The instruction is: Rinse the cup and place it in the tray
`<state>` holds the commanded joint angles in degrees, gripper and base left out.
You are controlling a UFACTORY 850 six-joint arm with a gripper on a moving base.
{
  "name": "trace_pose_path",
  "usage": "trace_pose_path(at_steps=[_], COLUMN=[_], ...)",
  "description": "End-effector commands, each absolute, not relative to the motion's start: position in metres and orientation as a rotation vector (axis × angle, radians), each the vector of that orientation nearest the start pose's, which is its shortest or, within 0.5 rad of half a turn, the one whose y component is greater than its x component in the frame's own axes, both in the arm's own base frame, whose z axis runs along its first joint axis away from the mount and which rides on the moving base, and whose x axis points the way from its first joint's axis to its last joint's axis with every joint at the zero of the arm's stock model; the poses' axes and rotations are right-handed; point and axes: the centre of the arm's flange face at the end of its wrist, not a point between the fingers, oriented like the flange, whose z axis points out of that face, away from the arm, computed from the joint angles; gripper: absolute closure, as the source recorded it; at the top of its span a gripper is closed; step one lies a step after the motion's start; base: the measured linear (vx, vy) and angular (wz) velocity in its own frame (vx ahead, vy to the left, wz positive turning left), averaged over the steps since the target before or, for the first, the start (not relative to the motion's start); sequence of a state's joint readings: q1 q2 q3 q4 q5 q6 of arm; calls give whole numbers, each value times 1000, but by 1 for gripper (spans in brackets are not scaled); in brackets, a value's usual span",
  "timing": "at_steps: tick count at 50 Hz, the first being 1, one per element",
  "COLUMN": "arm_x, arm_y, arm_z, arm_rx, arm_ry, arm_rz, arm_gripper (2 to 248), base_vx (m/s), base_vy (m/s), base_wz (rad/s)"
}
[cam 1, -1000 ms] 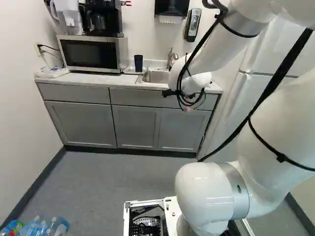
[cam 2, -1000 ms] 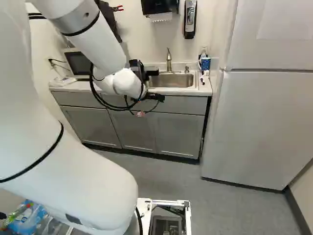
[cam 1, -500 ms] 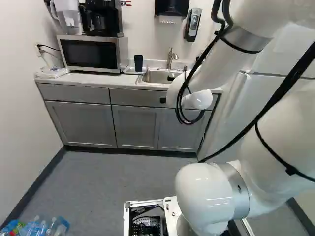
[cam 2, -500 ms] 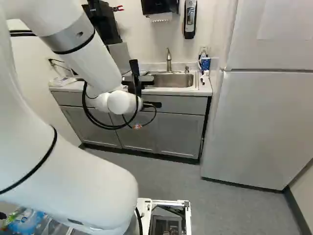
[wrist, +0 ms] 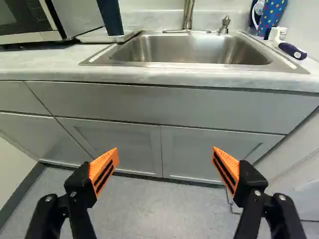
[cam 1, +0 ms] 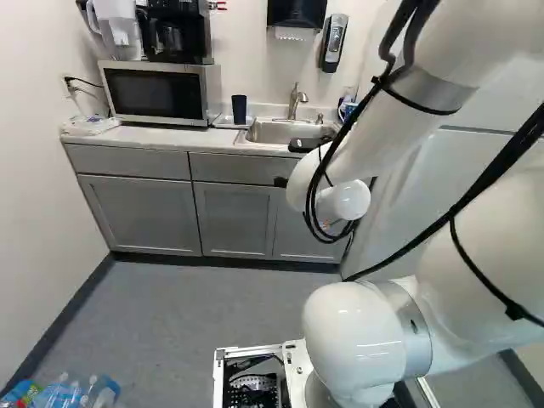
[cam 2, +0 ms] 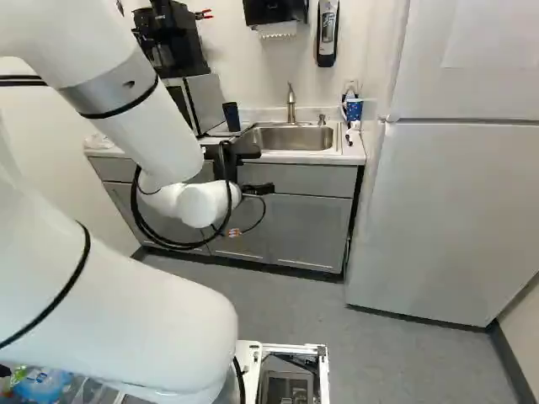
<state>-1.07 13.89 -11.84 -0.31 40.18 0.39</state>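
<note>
The dark cup (wrist: 110,19) stands on the pale tray (wrist: 93,36), between the microwave (cam 1: 158,93) and the sink (wrist: 189,48). The claw (wrist: 165,153) is spread wide with nothing in it, ahead of the cabinet doors (wrist: 119,144). The cup looks placed, though whether it has been rinsed I can't tell. If it still needs rinsing, coming in this low could drive the claw into the edge of the counter (wrist: 55,62); it should rise first. A sideways approach could catch the microwave or tip the cup (tall, narrow things topple easily), and a careless swing over the basin could strike the faucet (wrist: 188,14).
</note>
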Motion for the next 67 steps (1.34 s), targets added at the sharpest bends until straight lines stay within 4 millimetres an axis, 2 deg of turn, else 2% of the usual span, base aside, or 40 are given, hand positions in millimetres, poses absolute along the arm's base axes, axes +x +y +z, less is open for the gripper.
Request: trace_pose_path(at_steps=[33, 67], arm_x=[277, 270], arm_y=[-1, 0], arm_z=[369, 366], arm_rx=[-2571, -2558], arm_ry=[4, 0], arm_rz=[-1807, -1824], arm_gripper=[3, 3], base_vx=[0, 0], base_vy=[0, 0], base_wz=[0, 0])
